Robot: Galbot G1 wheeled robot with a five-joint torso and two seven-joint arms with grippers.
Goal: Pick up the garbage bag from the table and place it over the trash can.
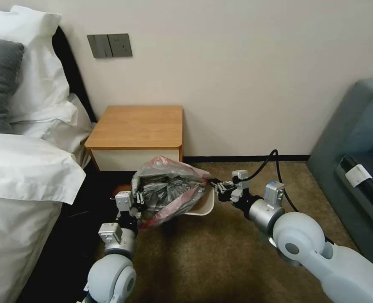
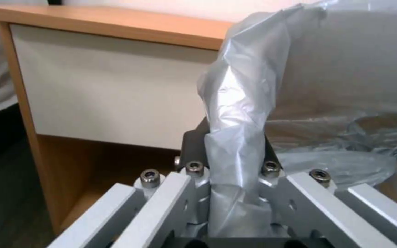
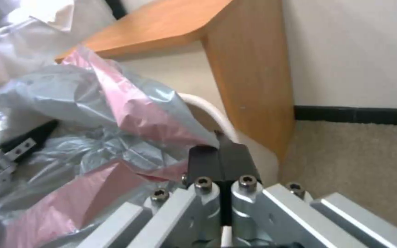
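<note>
I am holding the garbage bag (image 1: 169, 189) spread over the trash can (image 1: 203, 206), left gripper (image 1: 138, 198) and right gripper (image 1: 215, 184) both clamped on its edges

A grey garbage bag (image 1: 167, 189) with a pinkish-red edge is stretched open over a beige trash can (image 1: 204, 205) on brown carpet (image 1: 220, 256), just in front of a wooden nightstand (image 1: 138, 128) beside a white-sheeted bed (image 1: 22, 176). The left gripper (image 1: 138, 201) holds the bag's near-left edge; the right gripper (image 1: 215, 184) pinches its right edge.
</note>
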